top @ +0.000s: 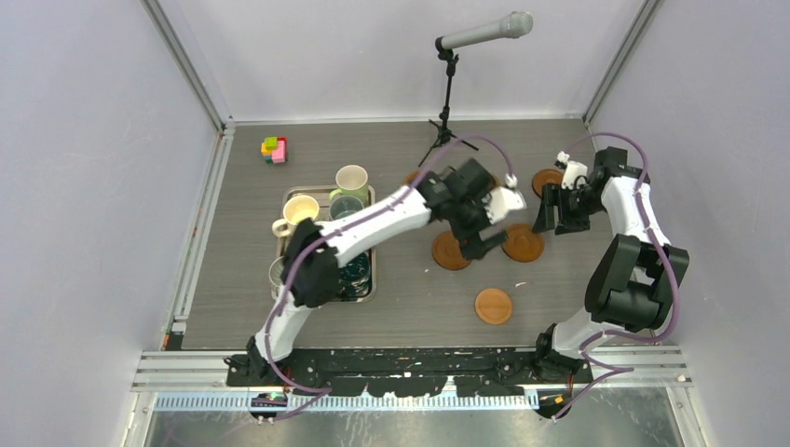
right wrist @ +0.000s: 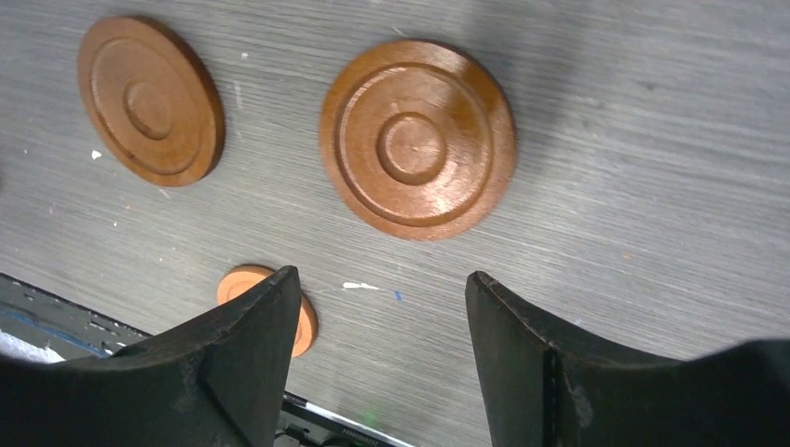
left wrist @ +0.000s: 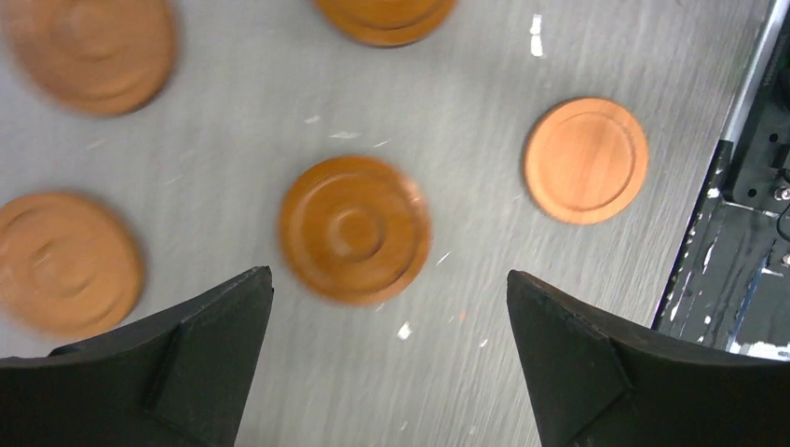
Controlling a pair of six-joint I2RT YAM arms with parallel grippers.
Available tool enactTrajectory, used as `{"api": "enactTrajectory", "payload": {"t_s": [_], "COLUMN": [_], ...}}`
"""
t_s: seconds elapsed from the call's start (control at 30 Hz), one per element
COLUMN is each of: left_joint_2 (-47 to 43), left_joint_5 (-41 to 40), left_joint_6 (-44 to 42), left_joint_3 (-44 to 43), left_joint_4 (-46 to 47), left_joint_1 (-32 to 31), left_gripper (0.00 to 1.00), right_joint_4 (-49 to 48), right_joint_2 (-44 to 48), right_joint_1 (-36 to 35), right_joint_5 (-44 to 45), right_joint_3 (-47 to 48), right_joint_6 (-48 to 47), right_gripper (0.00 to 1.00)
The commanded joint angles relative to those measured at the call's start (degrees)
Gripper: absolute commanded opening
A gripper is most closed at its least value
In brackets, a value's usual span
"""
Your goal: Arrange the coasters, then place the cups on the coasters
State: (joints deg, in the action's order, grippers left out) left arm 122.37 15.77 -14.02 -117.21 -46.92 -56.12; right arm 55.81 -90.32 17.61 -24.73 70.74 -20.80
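Several round brown coasters lie on the grey table: one [top: 452,251] just below my left gripper [top: 478,233], one [top: 523,242] beside it, a paler one [top: 493,305] nearer the front, and one [top: 547,180] by my right gripper [top: 556,223]. In the left wrist view my gripper [left wrist: 388,274] is open and empty above a grooved coaster [left wrist: 354,228]. The right gripper [right wrist: 382,274] is also open and empty, with a coaster [right wrist: 417,138] ahead of it. The cream cup [top: 300,212] and the pale green cup [top: 351,182] stand at the steel tray [top: 287,196]; other cups are partly hidden under my left arm.
A coloured block toy [top: 274,149] sits at the back left. A microphone stand [top: 445,102] rises at the back centre. Walls close in the table on three sides. The black base rail [top: 410,368] runs along the front edge.
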Motion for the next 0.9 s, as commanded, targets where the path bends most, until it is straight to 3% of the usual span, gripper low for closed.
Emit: {"api": "enactTrajectory", "payload": {"t_s": [0.0, 0.2, 0.43, 0.67, 0.77, 0.87], "left_joint_2": [-10.71, -21.48, -33.1, -34.23, -31.14, -29.98], "left_joint_5": [-2.72, -2.42, 2.42, 5.02, 4.01, 9.32], "left_joint_6": [-0.89, -4.9, -8.85, -11.79, -15.16, -19.31], "left_joint_3": [1.46, 6.19, 18.02, 24.25, 23.14, 22.43], "left_joint_4": [-6.72, -16.64, -17.72, -13.79, -14.67, -19.57], "left_joint_1": [6.78, 19.9, 38.58, 52.67, 55.72, 61.78], "left_gripper": [1.0, 1.0, 1.0, 0.99, 0.9, 0.84], "right_joint_4": [0.83, 0.8, -3.93, -7.3, -5.92, -6.65], "right_joint_2": [5.6, 6.27, 4.16, -4.2, -7.76, -7.93], "right_joint_1": [-4.59, -11.53, -17.11, -26.27, -28.32, -29.36], "right_joint_5": [0.34, -0.21, -0.78, 1.13, 0.75, 0.66], "right_joint_3": [3.22, 5.48, 6.07, 14.26, 18.89, 18.9], "right_joint_6": [0.43, 2.1, 5.44, 9.93, 11.19, 11.97], "right_gripper": [0.72, 0.76, 0.78, 0.78, 0.78, 0.78]}}
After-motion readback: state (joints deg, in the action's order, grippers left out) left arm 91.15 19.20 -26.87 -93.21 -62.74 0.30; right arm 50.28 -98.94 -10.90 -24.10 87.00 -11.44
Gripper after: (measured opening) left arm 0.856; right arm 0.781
